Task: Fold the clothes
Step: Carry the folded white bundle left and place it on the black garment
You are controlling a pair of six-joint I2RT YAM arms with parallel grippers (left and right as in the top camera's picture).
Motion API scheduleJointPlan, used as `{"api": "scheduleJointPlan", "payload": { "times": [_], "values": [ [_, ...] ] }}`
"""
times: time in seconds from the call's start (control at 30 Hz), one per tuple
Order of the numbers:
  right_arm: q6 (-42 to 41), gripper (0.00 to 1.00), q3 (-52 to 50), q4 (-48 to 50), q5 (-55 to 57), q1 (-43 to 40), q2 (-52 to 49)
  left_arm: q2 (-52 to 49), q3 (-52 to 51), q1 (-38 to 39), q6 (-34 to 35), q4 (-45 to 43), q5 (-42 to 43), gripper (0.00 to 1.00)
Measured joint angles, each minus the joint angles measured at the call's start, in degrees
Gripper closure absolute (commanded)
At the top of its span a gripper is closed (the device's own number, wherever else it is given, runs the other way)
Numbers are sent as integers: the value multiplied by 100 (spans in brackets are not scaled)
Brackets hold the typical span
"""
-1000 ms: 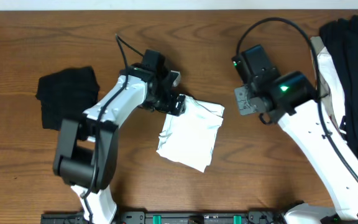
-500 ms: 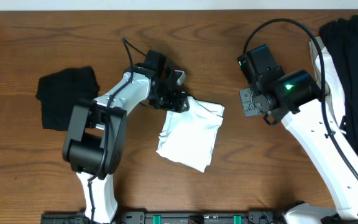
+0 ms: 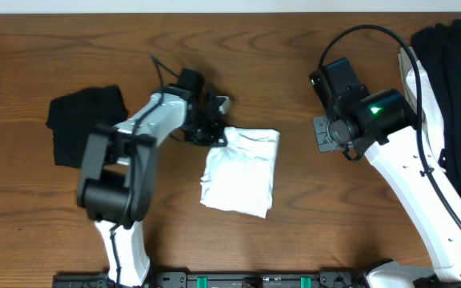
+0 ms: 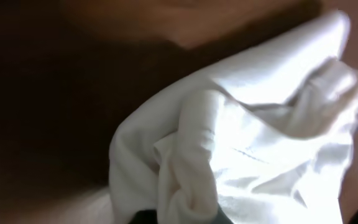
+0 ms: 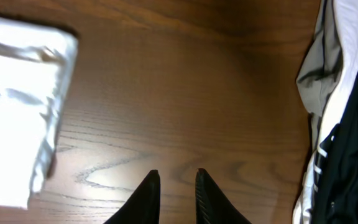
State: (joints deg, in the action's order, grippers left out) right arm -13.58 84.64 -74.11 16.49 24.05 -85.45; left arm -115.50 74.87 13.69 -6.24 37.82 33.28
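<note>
Where the shirt (image 3: 242, 172) bunches mid-frame, my left claw (image 3: 216, 137) is clamped on its corner; my right claw (image 5: 174, 186) hangs slightly apart, empty.

At the upper left corner of the white T-shirt (image 3: 242, 172), the left claw's (image 3: 216, 134) tips are hidden under its own wrist, and its wrist view is blurred. Well right of the T-shirt, the pile of clothes (image 3: 454, 88) is cut off by the overhead edge.
</note>
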Motion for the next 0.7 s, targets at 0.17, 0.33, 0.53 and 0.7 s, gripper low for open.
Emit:
{"api": "scheduleJointPlan", "payload": {
  "times": [0.17, 0.33, 0.53, 0.7],
  "values": [
    [-9, 82, 0, -28, 7, -103, 0, 1051, -37, -564, 2, 55, -798, 94],
    [-17, 82, 0, -70, 2, -101, 0, 2127, -35, -1126, 0, -70, -1749, 95],
    [-33, 82, 0, -138, 2, -101, 0, 2761, -35, -1626, 0, -280, -2656, 94],
    [-72, 82, 0, -245, 2, -101, 0, 3049, -35, -2002, 0, -544, -2933, 94]
  ]
}}
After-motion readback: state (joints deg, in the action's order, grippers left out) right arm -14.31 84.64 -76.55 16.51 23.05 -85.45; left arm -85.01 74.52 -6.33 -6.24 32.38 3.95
